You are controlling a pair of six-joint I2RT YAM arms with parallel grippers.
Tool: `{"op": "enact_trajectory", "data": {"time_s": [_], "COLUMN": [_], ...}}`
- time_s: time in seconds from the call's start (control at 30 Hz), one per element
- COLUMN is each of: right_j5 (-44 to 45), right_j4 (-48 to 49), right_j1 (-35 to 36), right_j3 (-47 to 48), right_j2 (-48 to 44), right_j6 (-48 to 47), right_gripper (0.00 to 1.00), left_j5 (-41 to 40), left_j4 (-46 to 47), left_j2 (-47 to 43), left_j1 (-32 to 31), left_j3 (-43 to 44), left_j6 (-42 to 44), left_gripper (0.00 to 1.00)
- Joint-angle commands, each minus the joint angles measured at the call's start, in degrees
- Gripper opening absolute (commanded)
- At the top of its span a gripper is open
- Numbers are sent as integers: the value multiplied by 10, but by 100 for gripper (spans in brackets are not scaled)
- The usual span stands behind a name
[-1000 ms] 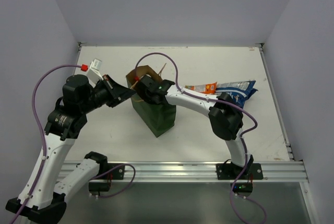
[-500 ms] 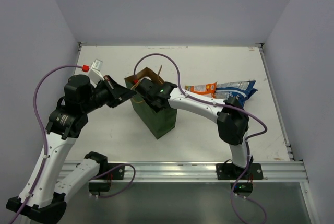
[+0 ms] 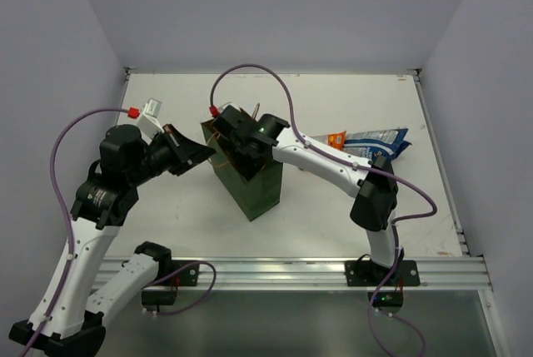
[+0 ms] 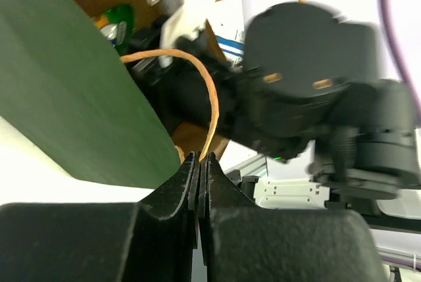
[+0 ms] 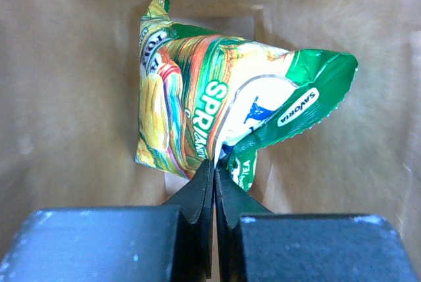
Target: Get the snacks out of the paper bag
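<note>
The dark green paper bag (image 3: 250,184) stands upright at the table's middle. My left gripper (image 3: 202,154) is shut on its thin orange loop handle (image 4: 209,101), just left of the bag's mouth; the bag's green outside (image 4: 72,117) fills the left of that wrist view. My right gripper (image 3: 236,142) reaches down into the bag's mouth. In the right wrist view it (image 5: 214,164) is shut on the lower edge of a green and yellow snack packet (image 5: 217,91), between the brown inner walls (image 5: 59,98). An orange packet (image 3: 335,138) and a blue-and-white bag (image 3: 379,141) lie on the table to the right.
The right arm's black wrist (image 4: 296,85) crowds the bag's mouth, and its purple cable (image 3: 250,70) arcs above it. A metal rail (image 3: 283,272) runs along the near edge. Side walls close in the white table (image 3: 166,207).
The right wrist has risen at the bag's mouth, hiding the brown opening. The bag has shifted slightly. The left gripper has kept its hold on the handle.
</note>
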Motion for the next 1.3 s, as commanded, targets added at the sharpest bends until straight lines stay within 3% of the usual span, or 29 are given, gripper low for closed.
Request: {"op": "enact_trajectory", "data": {"time_s": [0.0, 0.4, 0.7, 0.87, 1.1, 1.27], "right_j5": [28, 44, -3, 49, 231, 264], "right_j4": [-29, -86, -61, -32, 55, 64], "right_j1": [2, 1, 1, 0, -10, -112], "right_j3": [67, 176, 198, 213, 108, -10], "right_j2": [-42, -107, -196, -250, -344, -388], "right_j6": [9, 20, 32, 19, -60, -64], "right_gripper": [0, 0, 0, 0, 0, 0], "left_j5": [-4, 3, -6, -11, -23, -28], "left_j4": [-11, -5, -1, -1, -13, -18], "left_j2": [-12, -25, -23, -20, -22, -16], "left_j1": [3, 3, 3, 3, 3, 2], "left_j3": [-16, -32, -32, -33, -26, -7], "left_j6": [14, 2, -1, -2, 2, 2], "left_gripper": [0, 0, 0, 0, 0, 5]}}
